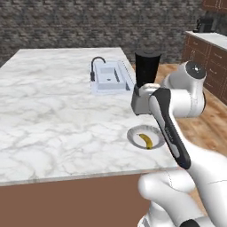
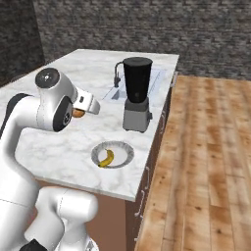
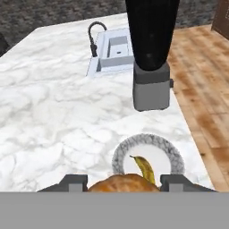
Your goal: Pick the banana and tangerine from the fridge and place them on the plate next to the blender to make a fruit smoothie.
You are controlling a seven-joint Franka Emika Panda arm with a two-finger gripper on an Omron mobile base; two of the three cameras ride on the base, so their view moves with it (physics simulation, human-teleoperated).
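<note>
My gripper (image 3: 123, 181) is shut on the tangerine (image 3: 121, 186), a round orange fruit held between the two dark fingertips (image 3: 74, 182). It hangs above the marble counter, just short of the plate (image 3: 172, 154). The plate is round and white-grey, and the yellow banana (image 3: 144, 167) lies on it. Behind the plate stands the blender (image 3: 152, 44), with a grey base and a dark jar. From the right base camera, a sliver of the tangerine (image 2: 77, 113) peeks from under the hand, left of the plate (image 2: 125, 152) and banana (image 2: 106, 158). The left base camera has the banana (image 1: 145, 140) on the plate (image 1: 135, 133) before the blender (image 1: 146, 71). The fridge is out of view.
A sink (image 1: 108, 77) with a dark faucet (image 3: 93, 38) is set into the counter behind the blender. The counter's edge (image 2: 147, 166) runs close by the plate, with wooden floor (image 2: 211, 147) beyond. Brown cabinets (image 1: 208, 53) stand at the far right.
</note>
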